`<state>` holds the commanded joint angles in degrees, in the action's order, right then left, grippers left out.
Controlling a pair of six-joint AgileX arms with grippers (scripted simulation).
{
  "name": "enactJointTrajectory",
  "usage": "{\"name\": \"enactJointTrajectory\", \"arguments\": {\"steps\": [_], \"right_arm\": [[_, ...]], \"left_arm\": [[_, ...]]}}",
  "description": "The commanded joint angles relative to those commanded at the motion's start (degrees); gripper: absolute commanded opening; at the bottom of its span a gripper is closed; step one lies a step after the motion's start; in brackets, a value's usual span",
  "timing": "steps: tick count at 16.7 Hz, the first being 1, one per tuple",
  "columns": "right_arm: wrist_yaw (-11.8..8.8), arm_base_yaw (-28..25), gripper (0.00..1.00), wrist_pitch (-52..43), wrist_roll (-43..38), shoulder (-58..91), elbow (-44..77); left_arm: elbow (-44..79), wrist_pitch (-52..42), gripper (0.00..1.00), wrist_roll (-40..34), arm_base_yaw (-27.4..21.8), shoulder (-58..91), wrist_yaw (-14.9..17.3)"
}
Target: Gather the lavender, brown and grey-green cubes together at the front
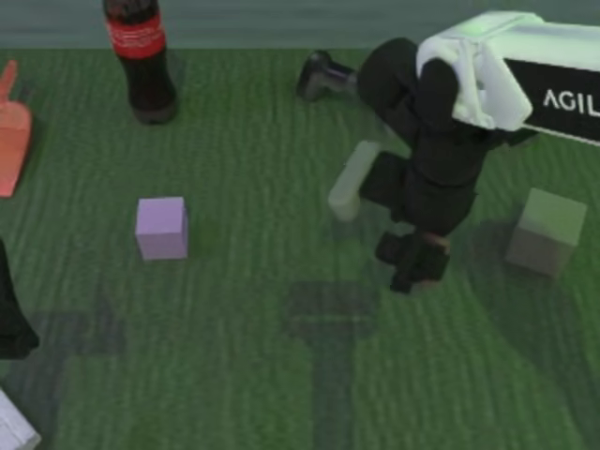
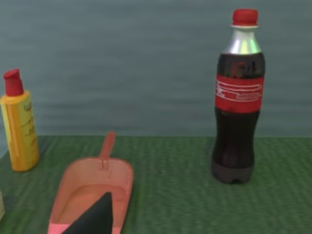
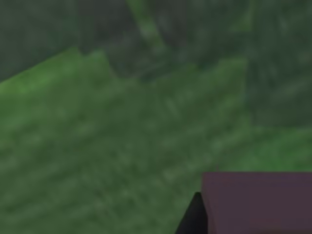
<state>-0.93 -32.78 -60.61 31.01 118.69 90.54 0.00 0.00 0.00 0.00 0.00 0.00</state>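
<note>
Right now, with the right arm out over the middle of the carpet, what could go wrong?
The right gripper seems to carry the brown cube, mostly hidden from above; a weak grip could drop it. Swinging right, the arm might bump the grey-green cube. The lavender cube sits far left, nearer the left arm parked at the left edge.

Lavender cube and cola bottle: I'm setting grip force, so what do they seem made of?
The lavender cube looks solid and matte: flat colour, no shine. The cola bottle looks like clear glossy plastic: dark liquid shows through, with a silvery neck glint.

Overhead looks down; wrists low; cola bottle [image 1: 139, 58] shared.
</note>
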Motion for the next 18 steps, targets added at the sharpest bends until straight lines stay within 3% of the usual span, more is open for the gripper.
{"name": "enactJointTrajectory", "arguments": {"steps": [7, 14, 18], "right_arm": [[-0.7, -6.1, 0.00, 1.9, 18.2, -11.2, -13.5], [-0.8, -6.4, 0.00, 3.0, 19.3, -11.6, -15.2], [-0.8, -6.5, 0.00, 10.7, 19.1, -8.8, -19.7]], "left_arm": [[0.0, 0.0, 1.00, 0.0, 0.0, 0.0, 0.0], [0.0, 0.0, 1.00, 0.0, 0.0, 0.0, 0.0], [0.0, 0.0, 1.00, 0.0, 0.0, 0.0, 0.0]]}}
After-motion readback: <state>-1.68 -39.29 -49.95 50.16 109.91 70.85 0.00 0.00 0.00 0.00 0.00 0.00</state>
